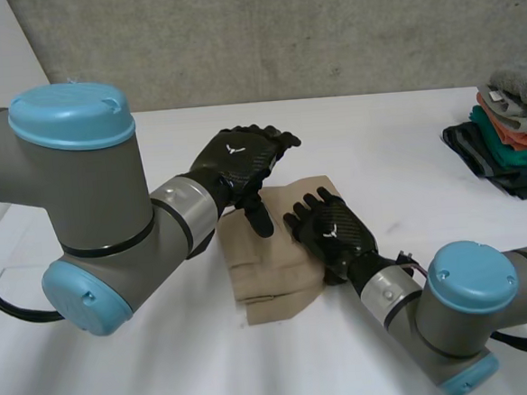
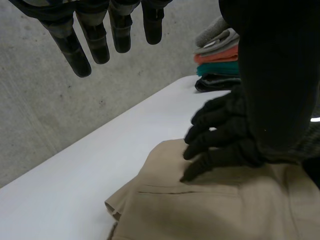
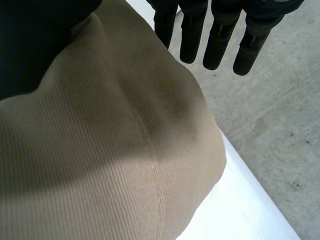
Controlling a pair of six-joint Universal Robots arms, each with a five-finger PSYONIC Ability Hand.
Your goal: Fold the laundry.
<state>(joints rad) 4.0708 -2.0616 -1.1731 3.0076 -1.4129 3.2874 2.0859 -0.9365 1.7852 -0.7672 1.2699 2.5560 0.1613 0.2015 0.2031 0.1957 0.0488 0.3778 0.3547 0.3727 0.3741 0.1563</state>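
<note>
Found tan garment (image 1: 269,283) folded on the desk (image 1: 386,144). Saw right robot hand (image 1: 334,229) open at its right edge, fingers slightly bent; left robot hand (image 1: 243,163) hovering above, fingers loosely spread, empty. Probably called for even, outward smoothing.

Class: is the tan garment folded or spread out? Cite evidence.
Folded: the tan garment lies as a compact layered rectangle, the right hand open at its right edge.
</note>
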